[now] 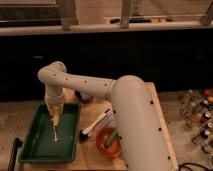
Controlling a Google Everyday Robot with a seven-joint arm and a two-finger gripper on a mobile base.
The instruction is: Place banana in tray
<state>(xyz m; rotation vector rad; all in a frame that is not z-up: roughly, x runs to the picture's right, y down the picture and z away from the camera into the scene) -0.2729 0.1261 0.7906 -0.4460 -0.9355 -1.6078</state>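
Wooden tabletop (pixel 161 125) runs beneath a dark wall with a window ledge above. At its left end sits the dark green tray (pixel 31 145), and the gripper (pixel 54 117) hangs straight down over the tray's middle. We cannot tell whether it is spread or pinched. Just below it we see the pale banana (pixel 55 132) upright at the jaws, not lying on the tray floor. To the right lie a whitish utensil (pixel 95 125) and an orange-red bowl (pixel 102 145) holding a green vegetable (pixel 111 137). The arm (pixel 132 120) spans above them. We judge the main risk to be lifting away while the grip is not fully freed, which would drag the banana back over the rim. A low elbow swing could also knock the bowl.
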